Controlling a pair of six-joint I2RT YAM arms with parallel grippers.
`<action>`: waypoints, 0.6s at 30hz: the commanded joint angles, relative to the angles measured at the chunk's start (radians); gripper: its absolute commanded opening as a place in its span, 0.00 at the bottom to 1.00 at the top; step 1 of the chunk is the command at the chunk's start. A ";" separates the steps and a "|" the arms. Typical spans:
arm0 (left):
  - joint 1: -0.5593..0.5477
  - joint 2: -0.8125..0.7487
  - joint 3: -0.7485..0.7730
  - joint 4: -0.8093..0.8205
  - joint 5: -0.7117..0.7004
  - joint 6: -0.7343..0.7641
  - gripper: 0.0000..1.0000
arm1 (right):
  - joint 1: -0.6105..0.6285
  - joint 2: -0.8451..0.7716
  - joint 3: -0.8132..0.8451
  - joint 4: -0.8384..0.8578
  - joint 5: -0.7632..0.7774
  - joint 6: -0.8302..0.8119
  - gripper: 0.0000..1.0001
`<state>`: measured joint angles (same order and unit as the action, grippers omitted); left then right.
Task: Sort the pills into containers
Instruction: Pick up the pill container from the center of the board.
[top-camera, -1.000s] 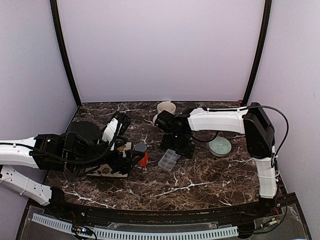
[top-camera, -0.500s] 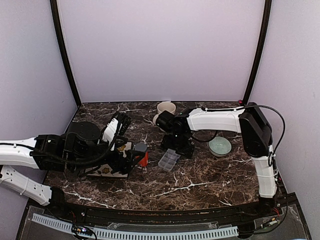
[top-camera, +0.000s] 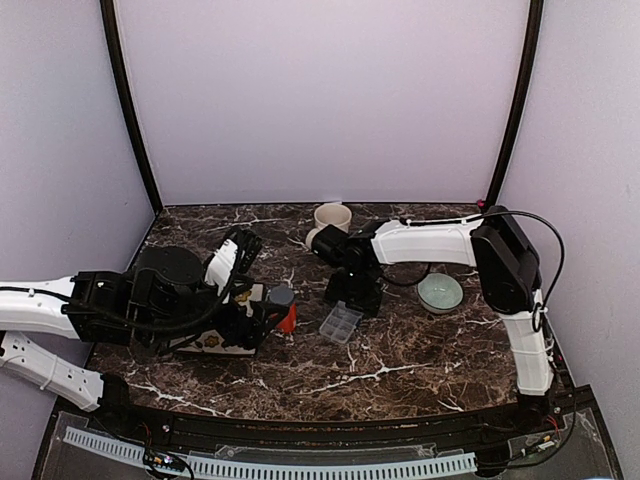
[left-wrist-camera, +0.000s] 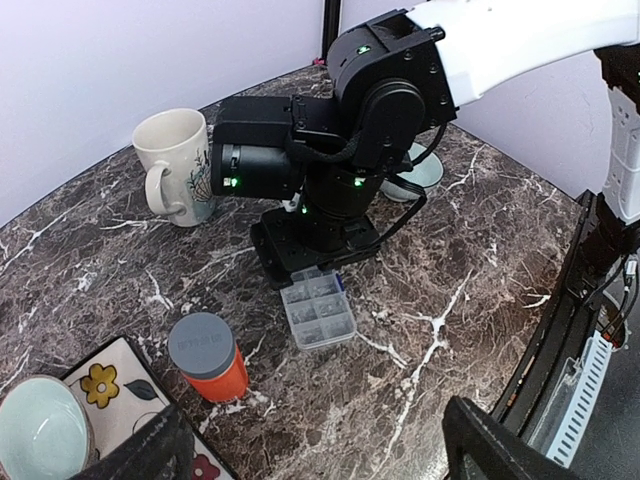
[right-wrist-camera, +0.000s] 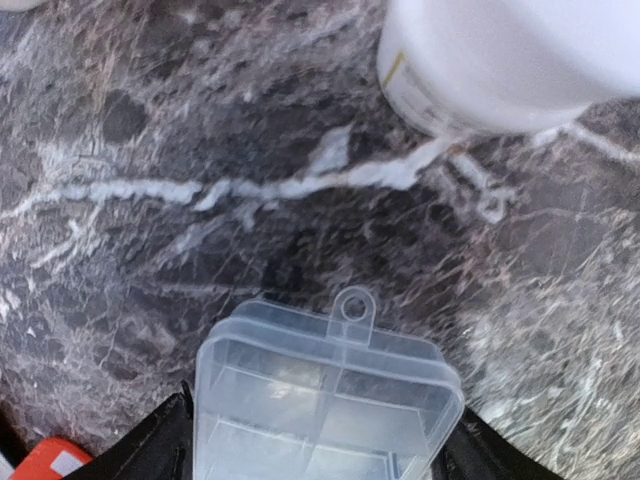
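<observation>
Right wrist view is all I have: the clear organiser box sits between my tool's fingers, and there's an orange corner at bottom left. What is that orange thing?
Observer: An orange container with a grey lid. It stands upright on the left arm's side of the organiser box and does not touch it.
Operator: Where is the other tool?
Observer: The left tool hangs open by a flower-patterned tray, with nothing between its fingers.
Operator: Anything behind me that I could knock?
Observer: A cream mug stands upright toward the back wall, well apart from the box.
</observation>
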<state>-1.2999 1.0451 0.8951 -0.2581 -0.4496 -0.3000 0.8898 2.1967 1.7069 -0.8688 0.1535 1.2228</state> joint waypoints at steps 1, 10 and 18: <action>-0.001 -0.010 -0.027 0.000 -0.010 -0.033 0.89 | -0.009 -0.036 -0.079 0.068 -0.021 -0.004 0.66; -0.001 -0.005 -0.060 -0.010 0.000 -0.111 0.93 | 0.022 -0.121 -0.156 0.133 0.015 -0.121 0.32; 0.010 0.024 -0.076 0.040 0.035 -0.152 0.94 | 0.083 -0.292 -0.198 0.189 0.073 -0.250 0.33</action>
<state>-1.2980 1.0542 0.8341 -0.2562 -0.4389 -0.4236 0.9401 2.0338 1.5372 -0.7353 0.1837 1.0519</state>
